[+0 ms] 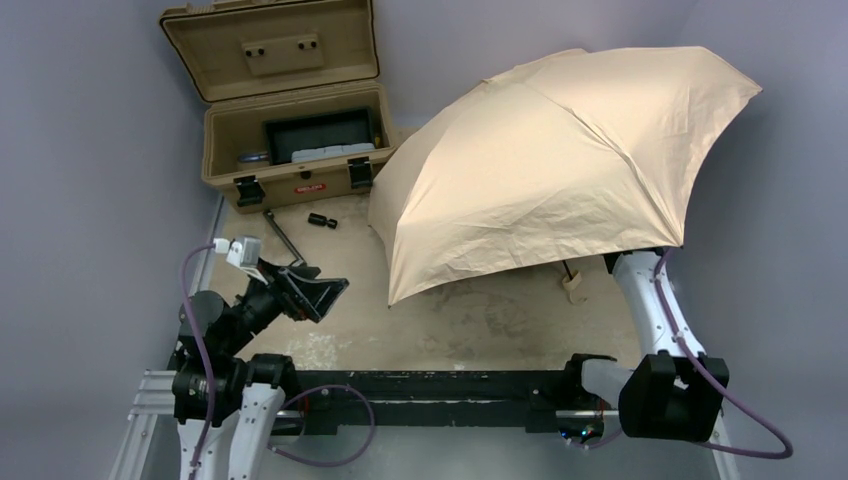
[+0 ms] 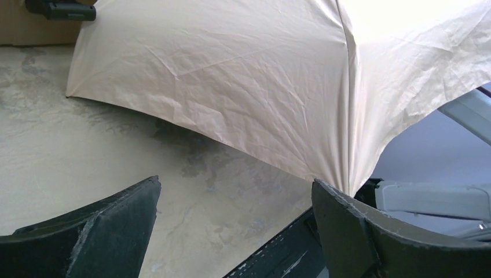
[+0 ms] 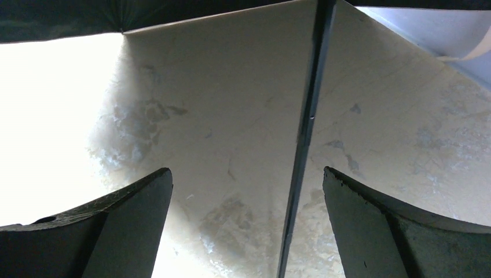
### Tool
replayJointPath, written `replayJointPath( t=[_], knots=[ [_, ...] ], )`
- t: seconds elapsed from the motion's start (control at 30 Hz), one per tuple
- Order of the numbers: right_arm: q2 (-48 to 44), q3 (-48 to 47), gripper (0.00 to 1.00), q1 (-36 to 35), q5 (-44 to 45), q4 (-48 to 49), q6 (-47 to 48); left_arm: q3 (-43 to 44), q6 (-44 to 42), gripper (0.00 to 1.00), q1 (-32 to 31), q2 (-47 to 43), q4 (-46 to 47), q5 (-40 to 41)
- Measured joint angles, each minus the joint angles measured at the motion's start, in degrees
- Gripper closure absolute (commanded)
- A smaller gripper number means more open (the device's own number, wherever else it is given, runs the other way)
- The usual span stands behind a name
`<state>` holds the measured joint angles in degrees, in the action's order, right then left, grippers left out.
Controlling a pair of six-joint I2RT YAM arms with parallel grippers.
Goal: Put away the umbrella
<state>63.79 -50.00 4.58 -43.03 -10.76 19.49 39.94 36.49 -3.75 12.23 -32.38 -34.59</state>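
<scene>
Beige fabric umbrella (image 1: 560, 170), open, probably light and floppy; grasp the wooden handle (image 1: 574, 288). Wide and empty: left gripper (image 2: 234, 185), right gripper (image 3: 246, 174).

A tan case (image 1: 290, 170) stands open at the far left of the stained tabletop (image 1: 480, 325), its lid (image 1: 270, 45) tipped back and a black tray (image 1: 320, 135) inside. Just in front lie a metal bar (image 1: 281, 230) and a small black cylinder (image 1: 320, 220).
</scene>
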Motion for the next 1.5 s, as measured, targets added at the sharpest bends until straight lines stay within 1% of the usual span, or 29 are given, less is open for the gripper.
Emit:
replayJointPath(
  t=[0.1, 0.13, 0.2, 0.23, 0.3, 0.43, 0.53, 0.7, 0.8, 0.9, 1.0, 1.03, 1.2, 1.23, 1.3, 1.33, 1.5],
  knots=[
    [2.10, -0.81, 0.02, 0.11, 1.53, 2.08, -1.92, -0.96, 0.57, 0.00, 0.00, -1.01, 0.09, -1.05],
    [2.45, -0.85, 0.03, 0.31, 1.77, 2.56, -2.34, -1.40, 0.72, 0.00, 0.00, -1.29, 0.11, -1.29],
    [3.89, -1.57, 0.08, 0.96, 1.90, 3.23, -3.19, -2.75, 1.42, 0.00, 0.00, -2.14, 0.13, -1.75],
    [5.33, -2.32, 0.13, 1.29, 1.57, 3.54, -3.41, -3.32, 1.60, 0.00, 0.00, -2.54, 0.13, -2.10],
    [8.26, -3.65, 0.19, 1.68, 0.68, 3.56, -3.21, -4.46, 2.14, 0.00, 0.00, -3.17, 0.52, -3.06],
    [15.32, -5.38, 0.25, 1.88, -1.60, 3.41, -2.23, -6.12, 3.43, 0.00, 0.00, -3.85, 1.97, -4.94],
    [18.78, -5.40, 0.31, 1.86, -2.10, 2.99, -1.44, -6.49, 4.04, 0.00, 0.00, -4.50, 2.82, -6.12],
    [21.07, -5.40, 0.44, 1.88, -3.54, 3.15, -0.28, -7.58, 5.11, 0.01, 0.00, -6.43, 4.26, -7.56],
    [21.86, -5.40, 0.49, 1.86, -4.68, 3.10, 0.74, -8.48, 5.90, 0.01, 0.00, -7.61, 4.50, -8.02],
    [22.08, -5.25, 0.57, 1.86, -5.38, 3.17, 1.95, -9.57, 6.45, 0.01, 0.00, -8.70, 4.52, -8.44],
    [22.10, -4.74, 0.67, 1.86, -6.49, 3.54, 3.06, -10.38, 6.93, 0.01, 0.00, -9.46, 4.44, -8.63],
    [22.14, -4.66, 0.73, 1.86, -6.91, 3.65, 3.32, -10.54, 7.06, 0.01, 0.00, -9.62, 4.48, -8.68],
    [23.87, -4.63, 0.78, 1.86, -10.56, 3.93, 6.29, -10.62, 7.50, 0.01, 0.00, -9.99, 4.50, -8.87],
    [24.48, -4.63, 0.81, 1.86, -10.80, 3.93, 6.71, -10.62, 7.50, 0.01, 0.00, -10.03, 4.50, -8.92],
    [25.59, -4.63, 0.97, 1.86, -11.04, 3.93, 7.32, -10.64, 7.50, 0.01, 0.00, -10.12, 4.52, -8.96],
    [25.90, -4.63, 1.00, 1.86, -11.15, 3.93, 7.63, -10.73, 7.52, 0.01, 0.00, -10.19, 4.50, -8.98],
    [26.23, -4.72, 1.00, 1.88, -12.37, 2.86, 8.04, -11.56, 8.28, 0.01, 0.00, -10.80, 4.90, -9.53]
  ],
)
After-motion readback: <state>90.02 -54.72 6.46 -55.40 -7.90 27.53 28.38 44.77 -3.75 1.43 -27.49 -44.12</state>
